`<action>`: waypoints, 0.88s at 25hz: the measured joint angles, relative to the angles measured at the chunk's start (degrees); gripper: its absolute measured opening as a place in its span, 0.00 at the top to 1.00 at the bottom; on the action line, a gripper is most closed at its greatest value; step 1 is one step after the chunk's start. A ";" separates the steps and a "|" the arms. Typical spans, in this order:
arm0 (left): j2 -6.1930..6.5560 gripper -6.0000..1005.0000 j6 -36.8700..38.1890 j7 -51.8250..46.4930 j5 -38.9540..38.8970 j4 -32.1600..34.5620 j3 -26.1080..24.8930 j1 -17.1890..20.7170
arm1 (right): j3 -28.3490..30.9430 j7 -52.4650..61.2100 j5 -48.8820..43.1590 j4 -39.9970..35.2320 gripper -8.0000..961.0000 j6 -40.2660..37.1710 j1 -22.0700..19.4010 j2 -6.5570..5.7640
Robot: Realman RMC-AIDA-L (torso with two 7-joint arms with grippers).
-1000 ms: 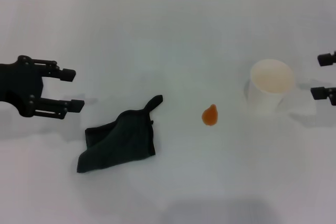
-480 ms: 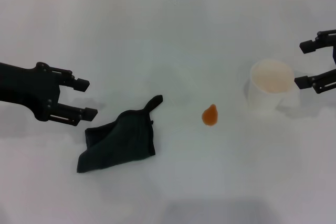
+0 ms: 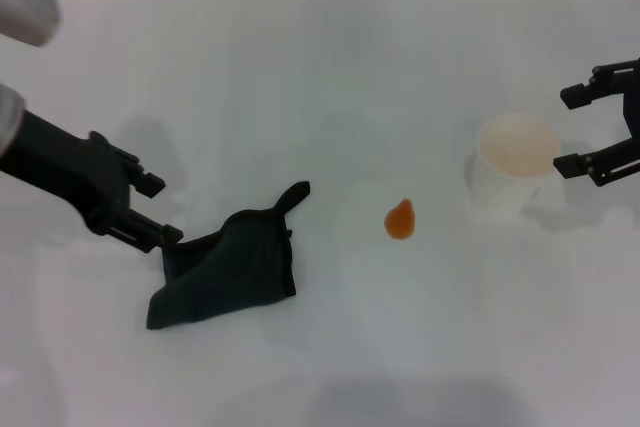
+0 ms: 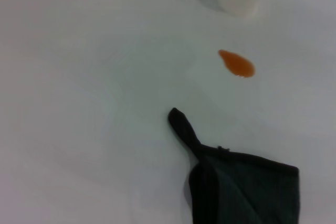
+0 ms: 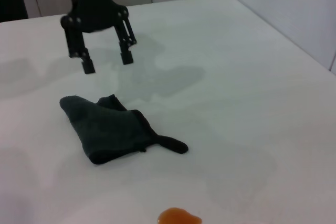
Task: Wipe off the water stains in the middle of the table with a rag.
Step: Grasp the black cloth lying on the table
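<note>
An orange water stain [image 3: 400, 219], teardrop-shaped and still wet, sits near the middle of the white counter [image 3: 330, 77], apart from the dark rag [image 3: 228, 265] that lies crumpled to its left with 1 pointed corner tail aimed toward the spill. The left pincer [image 3: 158, 209] hangs just beside the rag's outer edge, its 2 fingers spread wide and grasping nothing; the right wrist view shows those fingers poised above the counter just short of the cloth rather than around it. To the stain's right stands a white translucent cup [image 3: 514, 169], and the right pincer [image 3: 578, 129] hovers just beyond it, likewise spread and empty, apparently idle. The step in hand appears to be picking up the rag, with no wiping yet done. To do it well, the left pincer should probably come down over a thick fold of the bunched body rather than the thin tail, so that closing gathers enough cloth to form a pad and not a trailing strip. The fingers need to reach the counter surface, since a flat cloth can slip out of a shallow pinch. The later sweep would best drag the rag's broad part fully across the stain and stop short of the cup, which looks light enough to topple if nudged.
</note>
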 joint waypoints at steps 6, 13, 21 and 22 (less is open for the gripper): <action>-2.90 0.26 -2.29 -0.91 0.97 1.37 1.83 -0.32 | -0.24 -0.15 -0.11 0.32 0.09 0.29 0.20 0.01; -2.97 0.26 -3.62 -5.26 -0.43 0.82 4.35 -0.10 | -0.22 -0.22 -0.13 0.50 0.09 0.67 0.42 -0.04; -2.97 0.26 -3.82 -14.61 -0.53 0.29 9.68 -0.12 | -0.22 -0.47 -0.12 0.58 0.09 1.32 0.39 0.00; -2.98 0.26 -4.01 -16.50 -0.53 0.29 10.66 -0.10 | -0.22 -0.55 -0.13 0.60 0.09 1.38 0.40 0.00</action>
